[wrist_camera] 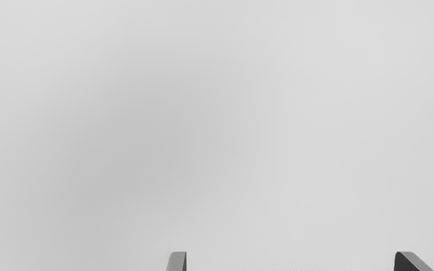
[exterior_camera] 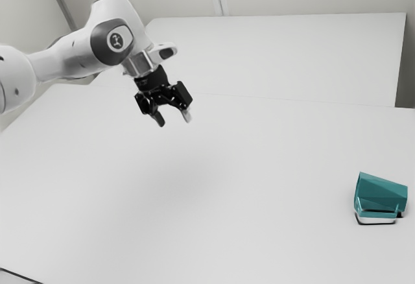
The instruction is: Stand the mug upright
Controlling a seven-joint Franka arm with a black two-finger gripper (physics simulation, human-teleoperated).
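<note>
Toward the exterior view's right, well in from the far edge of the desk (exterior_camera: pixel 246 187), the mug (exterior_camera: pixel 381 193) is lying on its side. Toward that view's left, the tool (exterior_camera: pixel 174 120) is hanging above the desk, standing wide open and gripping nothing, so the reach is calling for a long traverse rightward there, then down. The mug's long axis is running roughly left to right, its wider end, probably the mouth, facing the tool's side.

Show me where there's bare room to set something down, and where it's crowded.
Bare table stretches from beneath the open pincer to the mug lying at the exterior view's right. Another bare patch runs from beneath the pincer toward that view's bottom edge. Nothing is crowded; only the mug takes up room.
</note>
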